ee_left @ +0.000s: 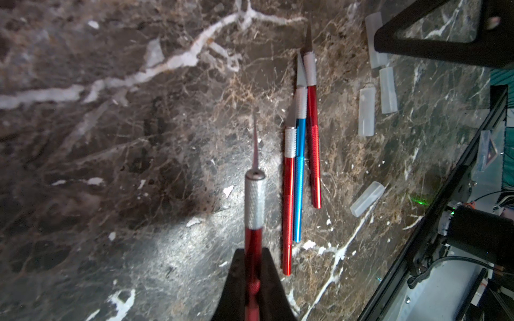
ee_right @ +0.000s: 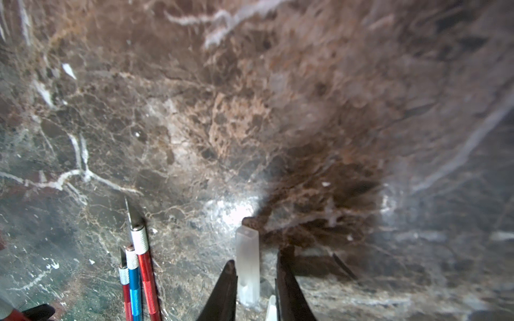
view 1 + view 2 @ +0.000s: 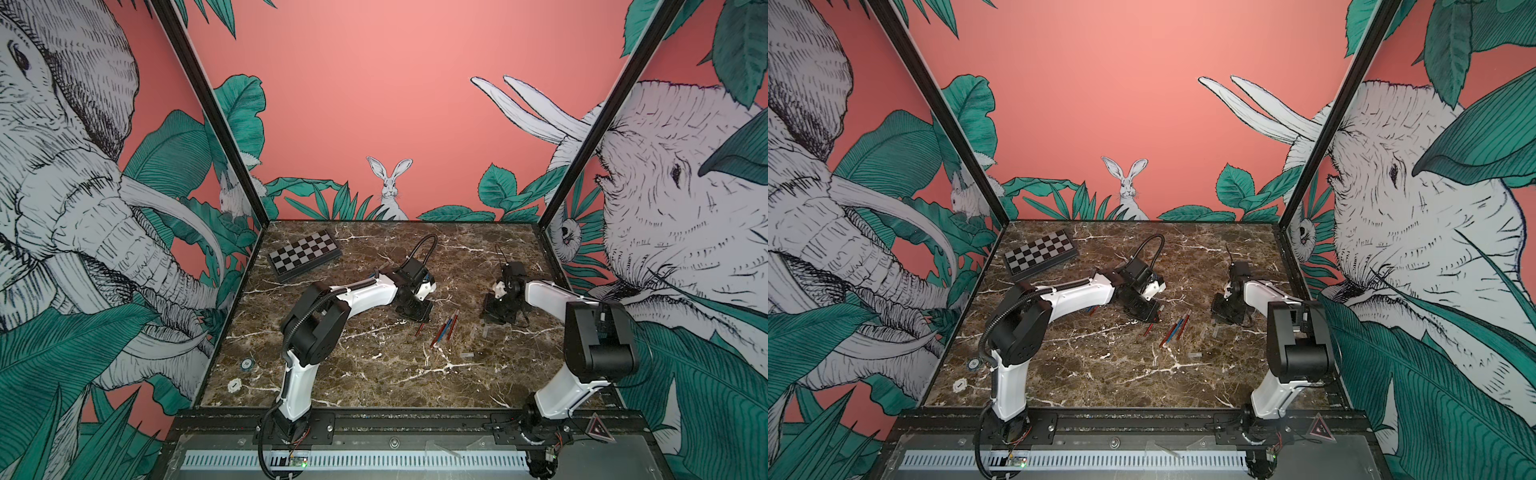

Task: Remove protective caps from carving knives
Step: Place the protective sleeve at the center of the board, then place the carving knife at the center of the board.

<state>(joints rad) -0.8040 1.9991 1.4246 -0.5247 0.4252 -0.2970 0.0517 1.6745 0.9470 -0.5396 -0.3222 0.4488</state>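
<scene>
Pink walls (image 3: pixel 374 104) printed with elephants, rabbits and green leaves close in a brown marble tabletop (image 3: pixel 332 374) veined in white. Both arms reach over it, the left arm (image 3: pixel 365 297) and the right arm (image 3: pixel 548 295), their grippers lowered near the middle and facing each other. A checkered board (image 3: pixel 305 255) lies flat well beyond the left gripper's jaws, toward the back wall.

The left gripper (image 1: pixel 251 258) is clamped on a red knife (image 1: pixel 254 200). Its silver collar and bare thin blade stick out past the fingertips, uncapped and above the marble. Just beside these jaws, between the two grippers, three knives (image 1: pixel 299 166) lie flat and touching side by side, red, blue and red, all with blades bare.

The right gripper (image 2: pixel 257 278) has its jaws apart with a clear cap (image 2: pixel 247 261) between them. It lies against one finger and clear of the other; whether it rests on the marble I cannot tell. Loose caps (image 1: pixel 366 112) are scattered on the marble beyond the three knives from the left jaws, close to the right gripper.
</scene>
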